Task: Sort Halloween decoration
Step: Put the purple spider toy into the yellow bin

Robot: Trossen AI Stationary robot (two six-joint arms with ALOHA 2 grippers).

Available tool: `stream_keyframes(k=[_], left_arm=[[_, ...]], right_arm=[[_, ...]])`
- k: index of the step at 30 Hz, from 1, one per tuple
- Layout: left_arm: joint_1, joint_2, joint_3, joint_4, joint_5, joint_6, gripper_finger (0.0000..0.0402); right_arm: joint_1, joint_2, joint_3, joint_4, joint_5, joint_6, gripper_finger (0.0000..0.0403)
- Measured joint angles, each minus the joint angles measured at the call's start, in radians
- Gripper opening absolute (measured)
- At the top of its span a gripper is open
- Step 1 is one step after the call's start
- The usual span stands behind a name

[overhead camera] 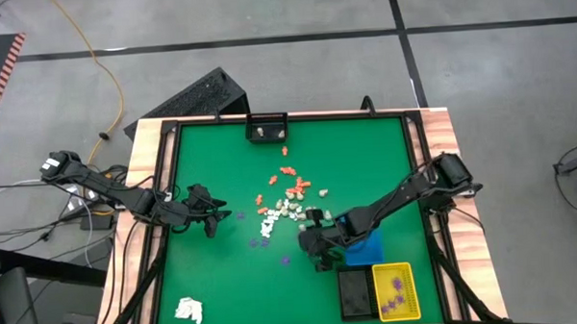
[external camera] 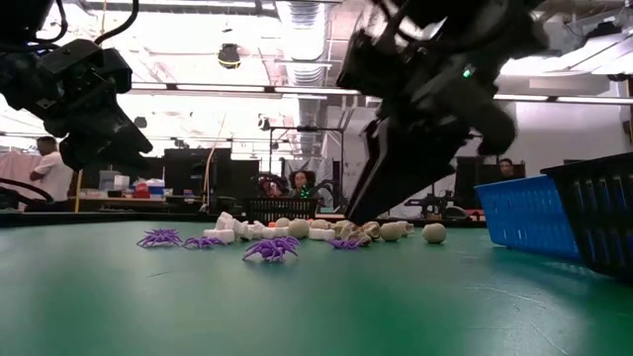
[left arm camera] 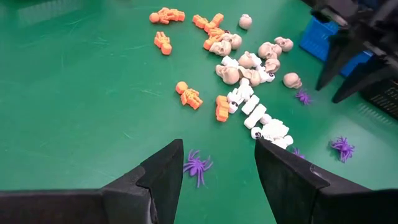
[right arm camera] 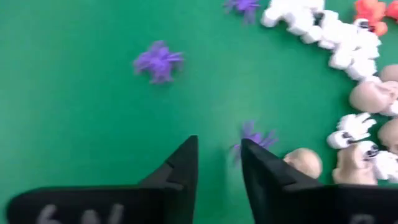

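The Halloween decoration lies in a loose heap (overhead camera: 285, 205) mid-table: orange skeletons (left arm camera: 188, 94), cream skulls (left arm camera: 252, 61), white pieces (left arm camera: 273, 129) and purple spiders (left arm camera: 198, 167). My right gripper (right arm camera: 219, 158) stands open, slanting down at the heap's near right side, tips low over the cloth (external camera: 358, 220). One spider (right arm camera: 252, 137) lies just past one of its fingertips, and another (right arm camera: 158, 60) lies farther off. My left gripper (left arm camera: 217, 162) hangs open above the table left of the heap (overhead camera: 211, 215), holding nothing. My right gripper has a purple spider (right arm camera: 254, 135) lying on the cloth right at the tip of one finger (right arm camera: 258, 165), partly hidden behind it. Whether that finger touches the spider, I cannot tell. Nothing sits between the two fingers.
A blue tray (overhead camera: 370, 248), a black tray (overhead camera: 355, 292) and a yellow tray (overhead camera: 394, 291) holding purple spiders stand near the right front. A small black tray (overhead camera: 266, 129) is at the far edge. A white wad (overhead camera: 189, 310) lies at the near left.
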Motion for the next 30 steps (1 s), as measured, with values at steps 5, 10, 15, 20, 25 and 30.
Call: stream_keyframes(k=[5,10,15,20,25,30], left_arm=[[0.0,0.0,0.0,0.0,0.0,0.0,0.0189],[0.0,0.0,0.0,0.0,-0.001,0.0,0.0189],[0.0,0.0,0.0,-0.001,-0.002,0.005,0.0189],[0.0,0.0,0.0,-0.019,-0.002,0.005,0.0189],[0.0,0.0,0.0,-0.025,-0.002,0.002,0.0189],[0.0,0.0,0.0,-0.024,-0.003,0.001,0.0189]], right_arm=[[-0.023,0.012,0.0,0.0,0.02,0.001,0.0182],[-0.039,0.01,0.0,-0.004,0.019,-0.005,0.0185],[-0.042,0.046,-0.003,0.005,-0.002,-0.008,0.017],[-0.039,0.082,0.001,0.035,-0.008,0.002,0.0167],[-0.039,0.087,0.001,0.034,0.003,0.019,0.0157],[-0.041,0.089,0.0,0.044,0.01,0.019,0.0121]])
